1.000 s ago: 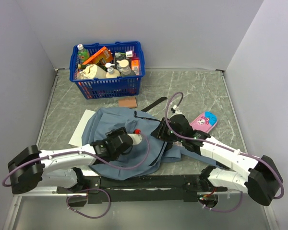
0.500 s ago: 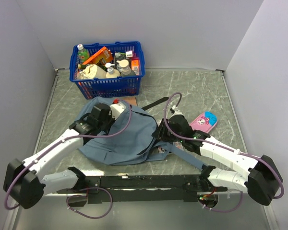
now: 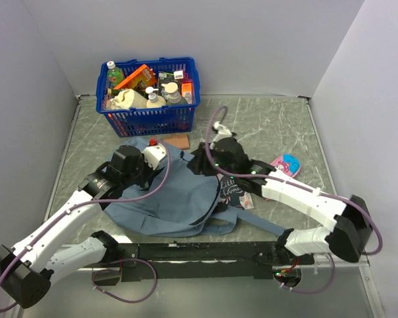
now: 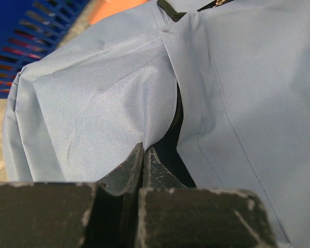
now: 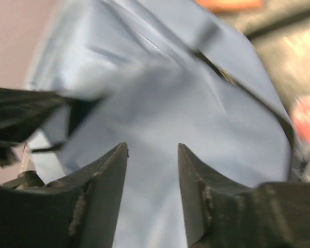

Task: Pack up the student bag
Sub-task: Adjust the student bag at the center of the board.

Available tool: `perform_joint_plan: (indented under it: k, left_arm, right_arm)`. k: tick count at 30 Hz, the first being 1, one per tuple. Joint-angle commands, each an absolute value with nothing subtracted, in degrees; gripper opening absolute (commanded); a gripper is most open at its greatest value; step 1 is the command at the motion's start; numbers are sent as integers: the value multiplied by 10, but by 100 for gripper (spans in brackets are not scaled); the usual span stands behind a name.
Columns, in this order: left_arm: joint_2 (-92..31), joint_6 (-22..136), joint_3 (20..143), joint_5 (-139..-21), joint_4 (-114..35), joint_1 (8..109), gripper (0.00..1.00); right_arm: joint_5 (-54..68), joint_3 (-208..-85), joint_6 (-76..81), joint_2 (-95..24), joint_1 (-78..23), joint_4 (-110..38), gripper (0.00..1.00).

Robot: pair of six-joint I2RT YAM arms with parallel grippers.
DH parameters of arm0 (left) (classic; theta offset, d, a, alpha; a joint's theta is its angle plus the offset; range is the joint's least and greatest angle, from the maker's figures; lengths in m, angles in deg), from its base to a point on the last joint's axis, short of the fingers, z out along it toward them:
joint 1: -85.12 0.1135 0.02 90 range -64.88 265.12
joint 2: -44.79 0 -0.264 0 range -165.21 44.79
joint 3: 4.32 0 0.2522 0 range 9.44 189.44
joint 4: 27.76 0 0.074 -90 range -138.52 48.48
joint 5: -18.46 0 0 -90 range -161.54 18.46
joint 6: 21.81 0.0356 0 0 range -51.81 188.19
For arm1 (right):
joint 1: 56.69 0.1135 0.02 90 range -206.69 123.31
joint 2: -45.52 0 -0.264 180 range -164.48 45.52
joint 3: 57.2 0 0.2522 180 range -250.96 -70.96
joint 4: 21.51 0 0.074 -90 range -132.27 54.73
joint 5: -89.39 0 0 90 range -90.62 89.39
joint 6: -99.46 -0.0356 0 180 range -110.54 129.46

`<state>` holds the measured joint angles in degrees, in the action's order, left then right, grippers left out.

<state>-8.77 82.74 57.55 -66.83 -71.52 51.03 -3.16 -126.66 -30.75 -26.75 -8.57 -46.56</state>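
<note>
left tool shut, seemingly on student bag (by zipper); right tool half parted, empty.

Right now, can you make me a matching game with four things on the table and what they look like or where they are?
Things:
1. student bag
2. basket
3. pencil case
4. left tool

Descriptions:
a. pink, on the right side
b. shut tight
c. grey-blue, spread out in the middle
d. blue, at the back, full of bottles

Pairs: 1-c, 2-d, 3-a, 4-b
</note>
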Motion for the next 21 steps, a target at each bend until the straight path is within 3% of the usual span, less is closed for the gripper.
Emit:
perform_joint_plan:
  k: [1,9,21]
  left_arm:
    - [-70,806,589,-743,-710,510,1]
    - [-53,818,603,-813,-737,525,1]
    - [-48,844,632,-914,-793,532,1]
  right_arm:
    - [-52,-1306,-204,-325,-44,-380,60]
    - [-163,-1208,113,-345,48,-161,73]
    - [-263,-1181,326,-388,125,-47,77]
